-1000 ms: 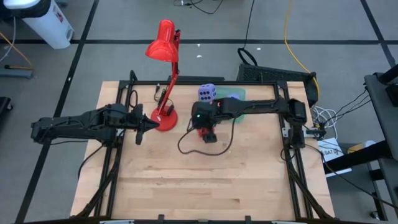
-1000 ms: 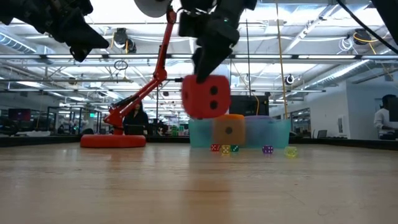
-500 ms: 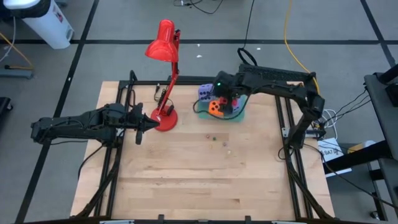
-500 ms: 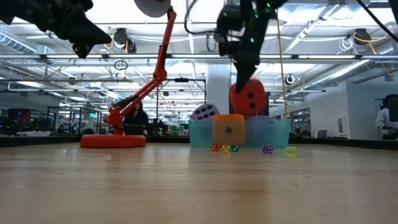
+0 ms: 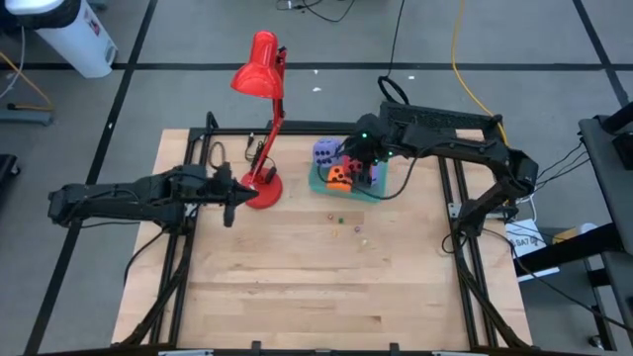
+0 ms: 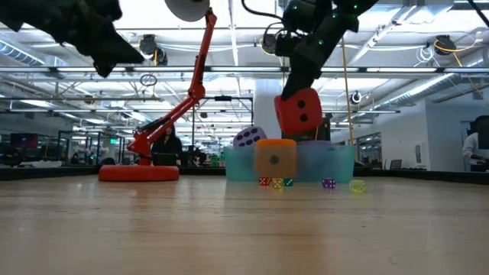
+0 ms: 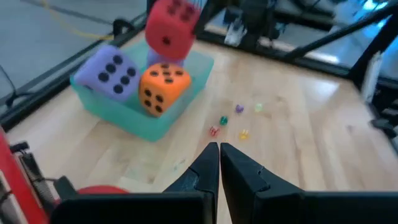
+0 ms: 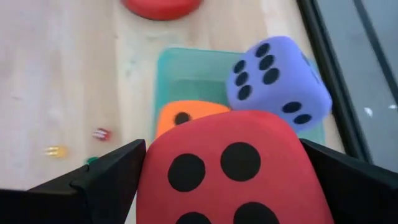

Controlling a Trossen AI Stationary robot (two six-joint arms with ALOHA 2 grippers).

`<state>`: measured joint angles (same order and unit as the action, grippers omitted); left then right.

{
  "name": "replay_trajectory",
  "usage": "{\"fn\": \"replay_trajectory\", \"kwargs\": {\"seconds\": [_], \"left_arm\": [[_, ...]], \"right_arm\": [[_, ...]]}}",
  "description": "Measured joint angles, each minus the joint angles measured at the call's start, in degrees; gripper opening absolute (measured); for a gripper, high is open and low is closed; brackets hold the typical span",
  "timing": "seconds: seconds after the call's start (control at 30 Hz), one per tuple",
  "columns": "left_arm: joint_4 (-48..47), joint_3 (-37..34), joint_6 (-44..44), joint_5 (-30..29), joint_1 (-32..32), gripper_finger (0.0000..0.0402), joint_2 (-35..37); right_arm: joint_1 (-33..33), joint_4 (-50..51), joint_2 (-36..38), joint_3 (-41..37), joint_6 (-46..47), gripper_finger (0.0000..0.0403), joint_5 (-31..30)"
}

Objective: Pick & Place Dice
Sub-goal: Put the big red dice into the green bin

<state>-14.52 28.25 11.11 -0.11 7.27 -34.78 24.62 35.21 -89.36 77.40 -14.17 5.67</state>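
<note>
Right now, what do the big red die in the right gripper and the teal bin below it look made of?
Big red die: probably foam, matte, with rounded edges and flat dark pips. Teal bin: likely thin translucent plastic, since the low view shows the orange die through its wall.

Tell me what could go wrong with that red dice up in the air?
The right pincer holds the red dice above the tub, which already looks crowded with an orange dice and a purple dice. Dropped there, it might bounce off them and roll onto the table. The tub might also tip or slide.
</note>
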Motion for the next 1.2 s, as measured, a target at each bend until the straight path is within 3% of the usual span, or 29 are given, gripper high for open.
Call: {"fn": "replay_trajectory", "kwargs": {"seconds": [0.1,0.3,0.57,0.93,1.2], "left_arm": [[4.41,0.0,0.04,0.07,-0.02,0.0024,-4.76],[22.97,0.0,-1.65,3.59,-0.04,0.0019,-16.59],[47.96,0.76,-4.59,0.57,1.17,0.0003,-33.55],[42.73,20.36,-7.77,2.03,3.8,0.0002,-53.27],[27.46,37.09,-13.07,4.74,4.74,0.0001,-64.46]], "right_arm": [[0.2,0.09,0.0,-0.76,0.01,0.0399,0.33],[-0.53,-2.06,0.16,-3.72,-1.06,0.0399,0.72],[-1.66,-6.04,0.29,-6.79,-3.07,0.0399,3.46],[-1.84,-6.16,0.15,-6.88,-4.07,0.0399,6.6],[-1.86,-3.79,0.13,-6.92,-4.12,0.0399,6.62]]}}
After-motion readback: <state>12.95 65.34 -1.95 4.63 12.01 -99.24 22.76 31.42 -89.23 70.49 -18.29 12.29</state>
